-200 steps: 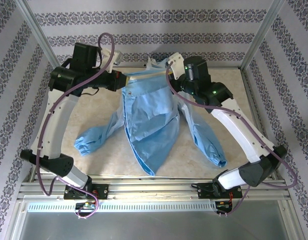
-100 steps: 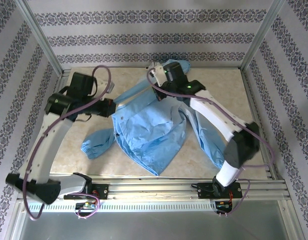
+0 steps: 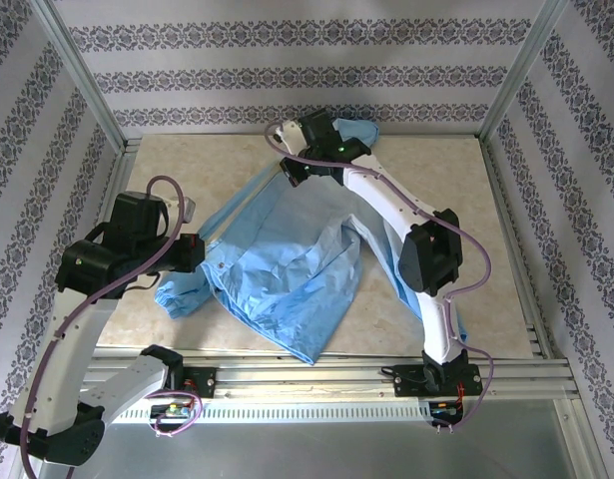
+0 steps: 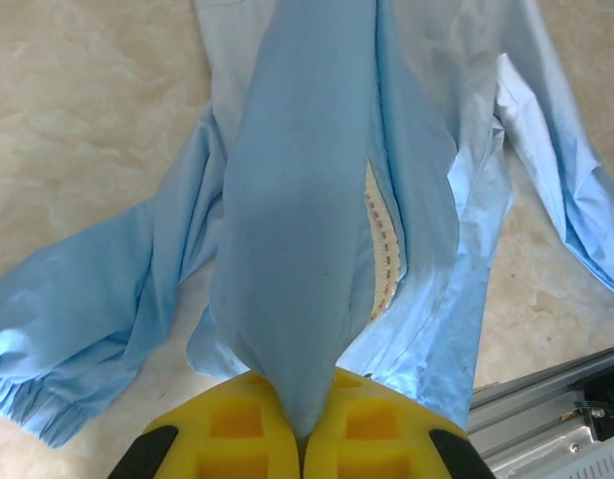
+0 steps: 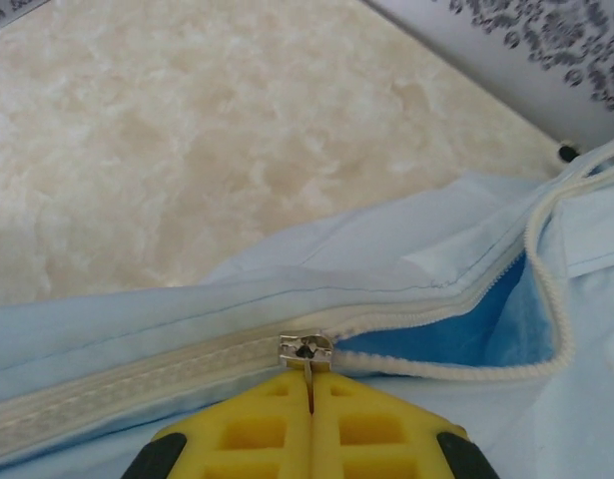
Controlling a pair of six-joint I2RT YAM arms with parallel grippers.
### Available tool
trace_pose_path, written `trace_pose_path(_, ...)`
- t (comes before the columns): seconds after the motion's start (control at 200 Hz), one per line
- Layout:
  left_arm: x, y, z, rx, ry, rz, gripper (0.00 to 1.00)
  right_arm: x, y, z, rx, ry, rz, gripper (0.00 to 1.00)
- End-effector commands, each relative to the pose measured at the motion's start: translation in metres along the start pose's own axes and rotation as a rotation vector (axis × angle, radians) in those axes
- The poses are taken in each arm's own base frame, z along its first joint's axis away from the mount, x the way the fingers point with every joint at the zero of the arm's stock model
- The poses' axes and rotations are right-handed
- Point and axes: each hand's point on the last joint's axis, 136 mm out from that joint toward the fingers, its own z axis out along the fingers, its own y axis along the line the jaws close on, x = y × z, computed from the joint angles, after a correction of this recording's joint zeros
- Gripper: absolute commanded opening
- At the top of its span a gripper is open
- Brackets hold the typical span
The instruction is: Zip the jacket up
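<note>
Where the aluminium rail runs along the near edge of the table, the jacket lies crumpled across the marbled top, its hem close to that edge and one cuffed sleeve bunched at the left. Just behind that sleeve the left gripper has its yellow fingers pressed together on a fold of the blue fabric, which stretches away from them in a smooth ridge; beside the fold a short length of the pale zipper strip shows. Farther back, near the collar, the right gripper is clamped tight on the pull tab of the zipper slider; teeth on one side of the slider are joined, and on the other they part around darker blue lining edged by a white cord. Beyond it the hood lies at the table's far edge, under the patterned wall.
</note>
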Motion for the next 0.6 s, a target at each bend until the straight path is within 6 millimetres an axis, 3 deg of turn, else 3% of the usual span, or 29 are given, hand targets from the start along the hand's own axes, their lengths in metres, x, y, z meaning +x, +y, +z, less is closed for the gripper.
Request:
trace_pose_path(0.0, 0.013, 0.014, -0.017, -0.076, 0.009, -0.044, 0.00, 0.003, -0.062, 0.004, 0.146, 0.012, 0.025, 0.00)
trace_pose_path(0.135, -0.004, 0.020, -0.030, -0.142, -0.020, 0.003, 0.00, -0.005, -0.110, -0.007, 0.240, -0.008, 0.042, 0.00)
trace_pose_path(0.245, -0.031, 0.014, -0.036, -0.143, -0.030, 0.042, 0.00, -0.016, -0.150, -0.034, 0.324, -0.036, 0.065, 0.00)
trace_pose_path(0.31, -0.052, 0.011, -0.038, -0.135, -0.069, 0.070, 0.00, -0.026, -0.173, -0.061, 0.397, -0.055, 0.066, 0.00)
trace_pose_path(0.44, -0.096, 0.005, -0.035, -0.081, -0.112, 0.094, 0.00, -0.052, -0.206, -0.138, 0.527, -0.103, 0.040, 0.00)
trace_pose_path(0.54, -0.121, 0.010, -0.036, -0.091, -0.148, 0.099, 0.00, -0.058, -0.215, -0.187, 0.601, -0.123, 0.036, 0.00)
trace_pose_path(0.6, -0.131, 0.018, -0.038, -0.090, -0.168, 0.067, 0.00, -0.057, -0.209, -0.204, 0.608, -0.125, 0.039, 0.00)
